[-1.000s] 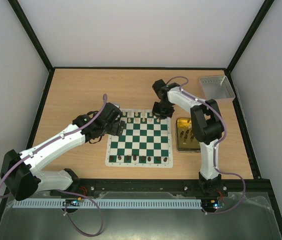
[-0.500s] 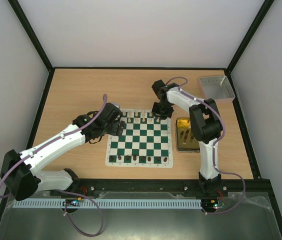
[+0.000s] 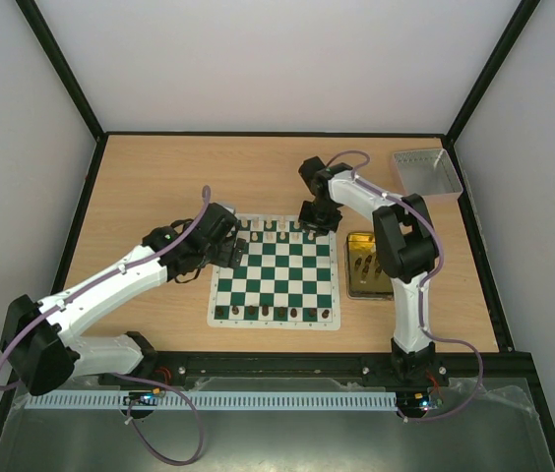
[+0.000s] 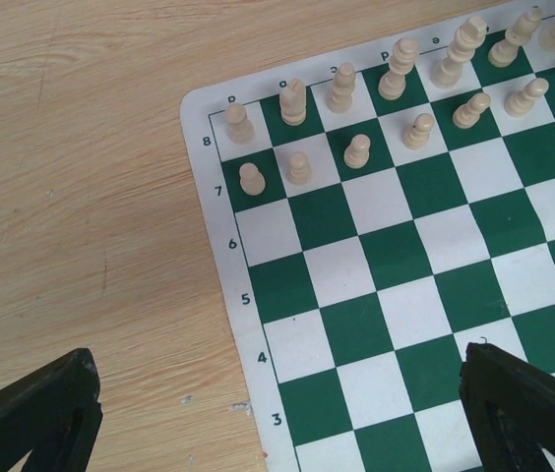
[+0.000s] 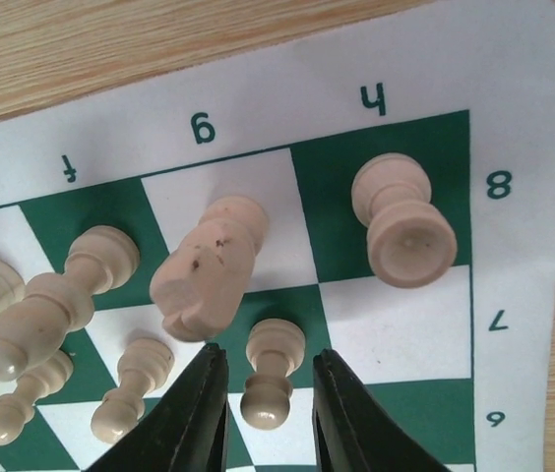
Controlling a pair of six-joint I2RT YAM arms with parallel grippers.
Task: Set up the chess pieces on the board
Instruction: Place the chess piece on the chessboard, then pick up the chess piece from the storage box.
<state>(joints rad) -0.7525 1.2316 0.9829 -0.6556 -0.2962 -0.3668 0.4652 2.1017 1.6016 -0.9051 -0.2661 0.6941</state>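
Observation:
The board (image 3: pixel 276 272) lies mid-table, green and white checks. Cream chess pieces (image 3: pixel 276 234) fill its far rows and dark ones (image 3: pixel 274 313) line the near row. My right gripper (image 3: pixel 319 224) hovers at the far right corner. In the right wrist view it (image 5: pixel 270 356) is open a little, its fingers (image 5: pixel 189 413) on either side of a cream pawn (image 5: pixel 271 379) that stands upright on g7 with a gap each side. A knight (image 5: pixel 206 275) and a rook (image 5: pixel 402 228) stand behind. My left gripper (image 4: pixel 277 359) is wide open and empty over the board's left edge (image 4: pixel 216 246).
A translucent yellow tray (image 3: pixel 366 265) holding a few pieces lies right of the board, under the right arm. A grey tray (image 3: pixel 425 174) sits at the far right corner of the table. Black frame rails border the table.
My right gripper's jaws were nearly shut and are now opening around the cream pawn, which stands free between them. The left arm has not moved.

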